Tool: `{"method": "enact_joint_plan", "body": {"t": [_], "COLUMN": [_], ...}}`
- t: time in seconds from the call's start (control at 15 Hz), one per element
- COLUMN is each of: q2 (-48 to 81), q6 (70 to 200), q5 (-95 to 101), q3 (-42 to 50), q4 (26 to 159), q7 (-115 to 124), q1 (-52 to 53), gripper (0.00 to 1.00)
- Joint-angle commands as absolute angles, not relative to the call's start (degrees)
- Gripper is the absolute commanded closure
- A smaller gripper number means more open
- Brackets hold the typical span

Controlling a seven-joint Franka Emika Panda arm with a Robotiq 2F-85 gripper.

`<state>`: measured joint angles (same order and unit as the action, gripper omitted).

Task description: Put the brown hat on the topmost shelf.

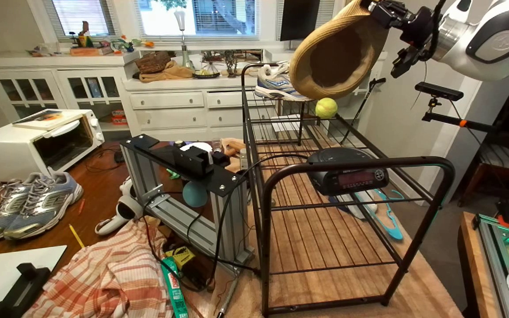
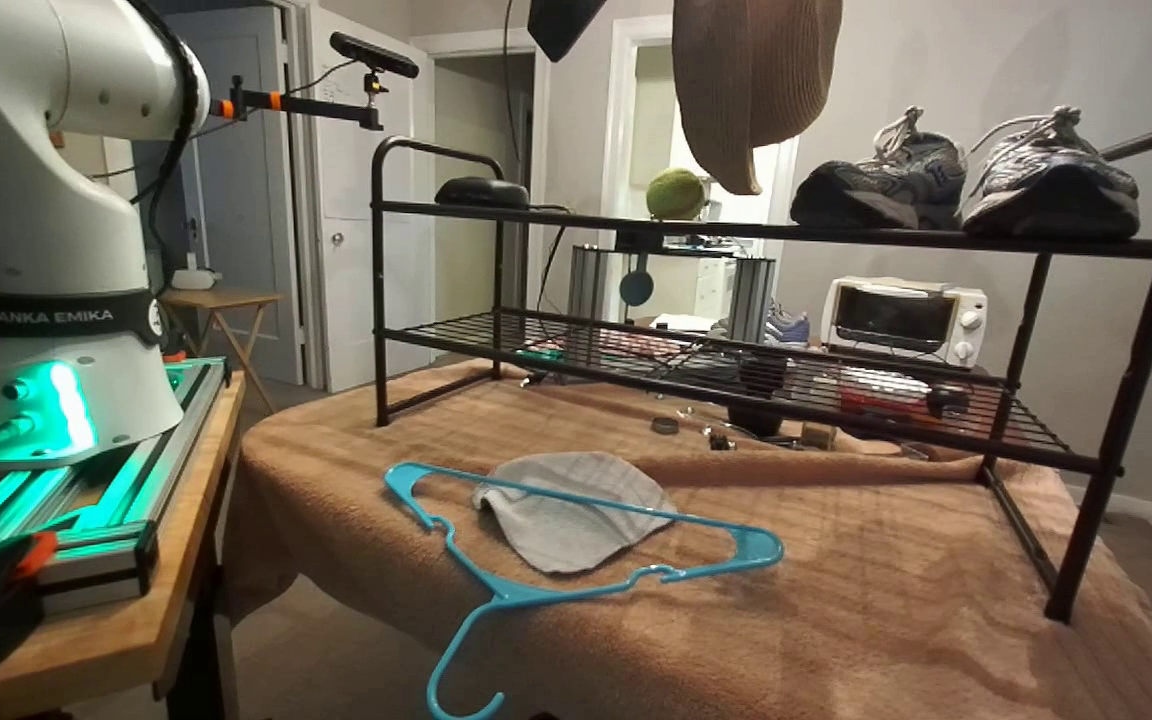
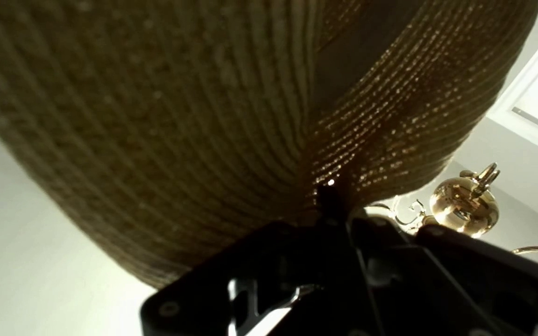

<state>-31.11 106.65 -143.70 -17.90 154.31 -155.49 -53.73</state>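
Because my claw (image 3: 329,205) pinches its brim (image 3: 250,200), the hat (image 1: 338,55) hangs tilted, higher than the shelf (image 2: 586,217), likely to clear ball (image 1: 326,108) and shoes (image 2: 881,192).

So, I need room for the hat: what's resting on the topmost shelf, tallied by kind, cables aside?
Running shoes: 2
Tennis ball: 1
Clock radio: 1
Brown hat: 0, held up off the shelf
Total on the topmost shelf: 4
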Motion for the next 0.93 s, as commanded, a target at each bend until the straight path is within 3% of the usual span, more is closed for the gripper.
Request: {"method": "enact_joint_plan", "body": {"t": [0.0, 0.33, 0.87], "q2": [-32.8, -33.17, -27.96], "q6": [103.8, 105.29, 120.48], "q5": [-143.7, -143.7, -143.7], "q3": [-23.46, -29.83, -36.95], "q4": [156.37, 158.48, 157.6], "q7": [-157.04, -157.01, -157.21], "q1": [-60.16, -63.85, -57.8], "gripper": [0.99, 0.99, 0.99]}}
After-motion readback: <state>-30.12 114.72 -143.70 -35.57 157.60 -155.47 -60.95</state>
